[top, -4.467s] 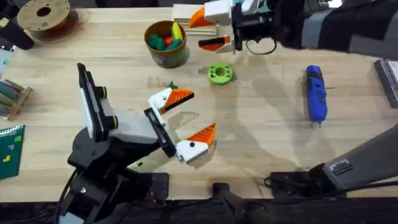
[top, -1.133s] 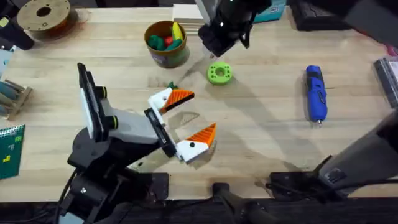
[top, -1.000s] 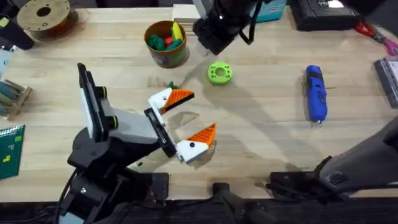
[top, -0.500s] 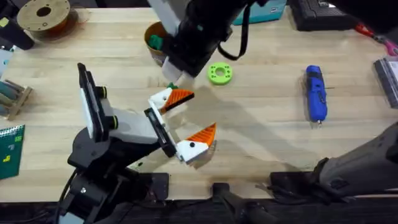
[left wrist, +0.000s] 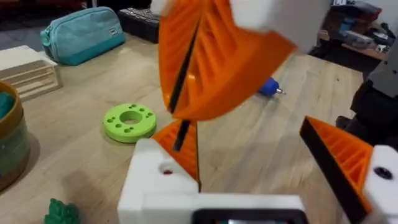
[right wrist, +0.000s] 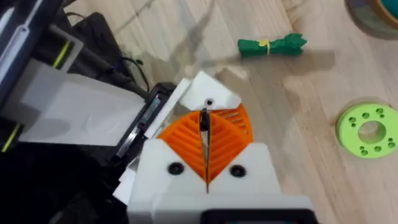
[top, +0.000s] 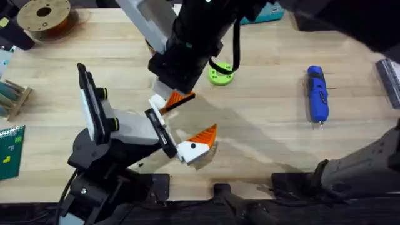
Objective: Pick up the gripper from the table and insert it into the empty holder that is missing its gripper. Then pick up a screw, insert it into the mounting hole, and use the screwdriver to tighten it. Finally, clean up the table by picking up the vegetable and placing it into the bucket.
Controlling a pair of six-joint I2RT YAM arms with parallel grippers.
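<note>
My left gripper [top: 202,112] is held open above the table, and both of its white finger blocks bear orange ribbed tips. The far block is the holder [right wrist: 208,96], with a small dark hole in its top. My right gripper [right wrist: 204,124] hovers directly over that hole, pads shut on a thin dark screw [right wrist: 203,120]. The left wrist view shows the right gripper [left wrist: 211,62] large and close above my own fingers. The green vegetable [right wrist: 272,45] lies on the wood just beyond. The blue screwdriver [top: 317,94] lies far right. The bucket [left wrist: 9,143] stands at the back.
A bright green disc [top: 220,75] lies beside the right arm. A filament spool [top: 44,15] sits in the back left corner, a green board [top: 9,150] at the left edge. A teal pouch [left wrist: 84,31] and wooden box [left wrist: 28,68] stand at the back.
The right arm shut its gripper at the back of the table, then swung forward and left over the bucket to the left arm's far finger. The left arm stayed still.
</note>
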